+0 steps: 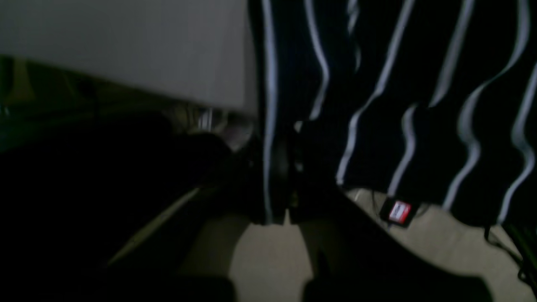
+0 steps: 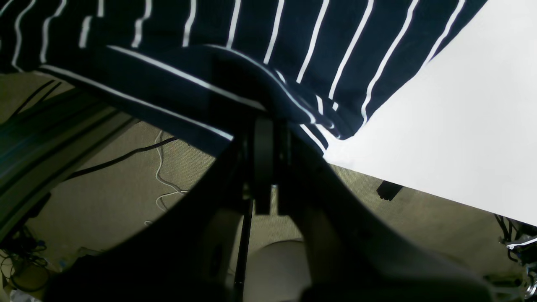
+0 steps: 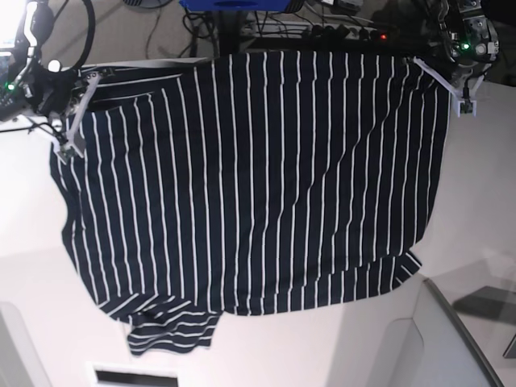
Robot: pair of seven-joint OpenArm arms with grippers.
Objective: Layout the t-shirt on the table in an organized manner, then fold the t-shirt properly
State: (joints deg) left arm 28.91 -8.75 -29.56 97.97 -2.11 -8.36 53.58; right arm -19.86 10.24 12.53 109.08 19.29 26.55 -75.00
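Note:
The t-shirt [image 3: 258, 185], dark navy with thin white stripes, is spread wide across the white table [image 3: 476, 201], with a sleeve bunched at the near left. My right gripper [image 3: 81, 89] is shut on its far left corner. The right wrist view shows that gripper [image 2: 268, 126] pinching a fold of the t-shirt [image 2: 293, 42] just past the edge of the table [image 2: 461, 126]. My left gripper [image 3: 423, 68] is shut on the far right corner. The left wrist view is dark: that gripper [image 1: 283, 159] clamps the edge of the t-shirt [image 1: 419, 84] beside the table [image 1: 147, 50].
Carpeted floor with loose cables [image 2: 159, 176] and a metal frame rail [image 2: 42, 134] lies beyond the table's far edge. A small red-and-white tag [image 1: 399, 212] shows below the hem. A grey panel [image 3: 451, 339] stands at the near right, and equipment with cables [image 3: 322, 16] behind the table.

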